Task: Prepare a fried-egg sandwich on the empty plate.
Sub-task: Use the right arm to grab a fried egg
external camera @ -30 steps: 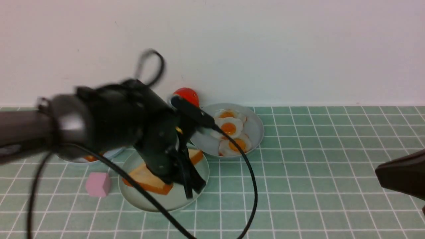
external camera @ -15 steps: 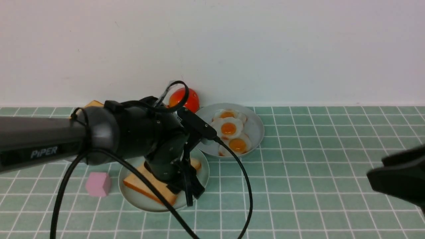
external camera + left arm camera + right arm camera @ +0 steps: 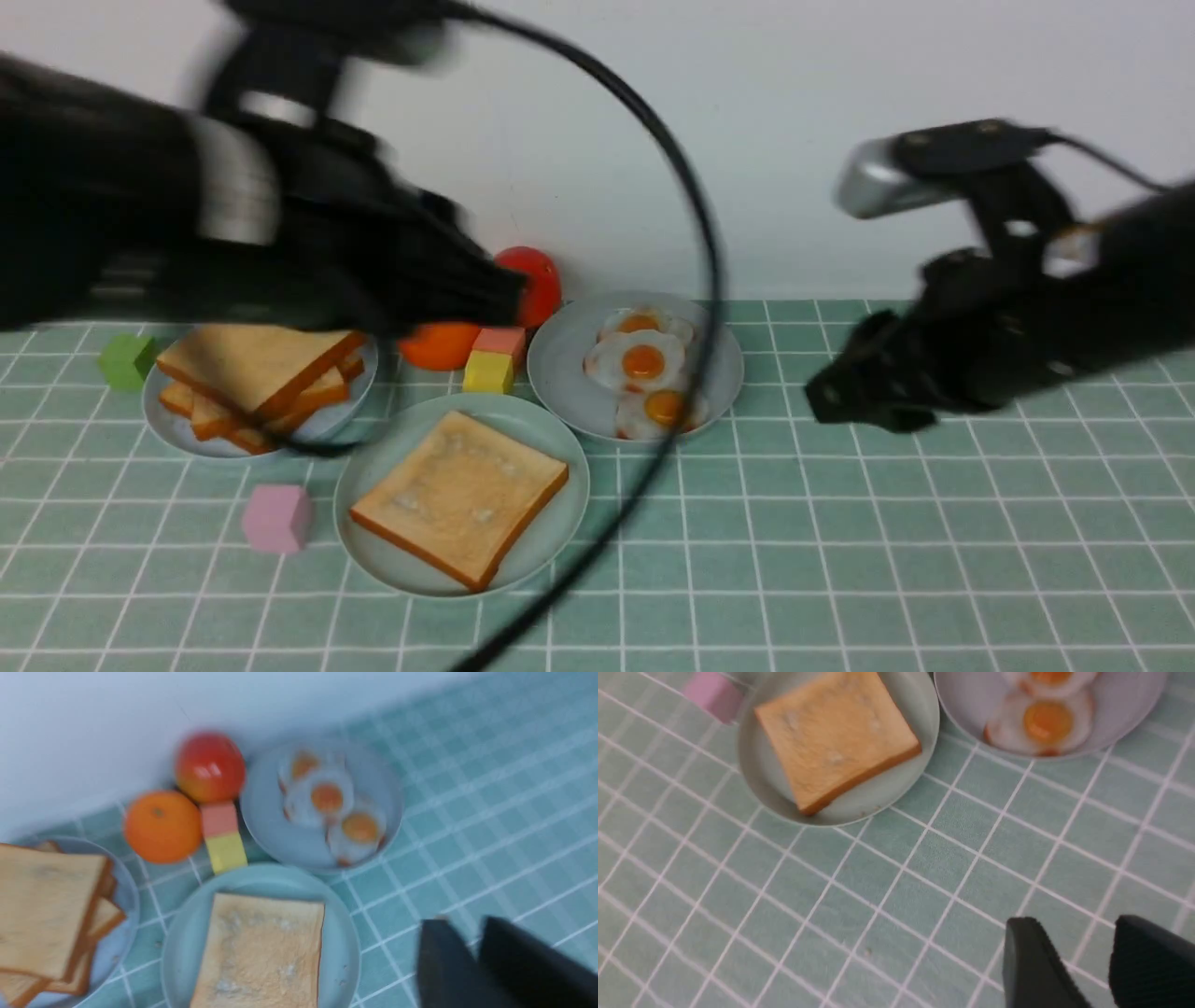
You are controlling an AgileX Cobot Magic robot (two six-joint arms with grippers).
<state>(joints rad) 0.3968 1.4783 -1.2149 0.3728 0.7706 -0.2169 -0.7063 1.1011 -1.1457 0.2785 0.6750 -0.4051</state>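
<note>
Front view, left to right. The left claw is carried high over the left side of the bench and is blurred. The left wrist view shows its fingers partly open and empty. Below it lie a green cube, a grey-blue plate of stacked toast, and a pink cube. Next stands the mint-green plate, with one toast slice lying flat on it, uncovered. Behind it sit an orange, a red fruit, a pink block and a yellow block. Just right of these, the egg plate holds three overlapping fried eggs. A black cable from the left arm hangs across this plate. The right claw hovers right of the egg plate, jaws spread, holding nothing.

Judged step: transfer one egg to the toast slice.
1. Select the nearest egg, at the plate's near edge.
2. Pinch its white rim, not the yolk.
3. Lift straight until clear of its neighbours.
4. Set it centred on the slice.

Keep the claw path clear of the cable.
</note>
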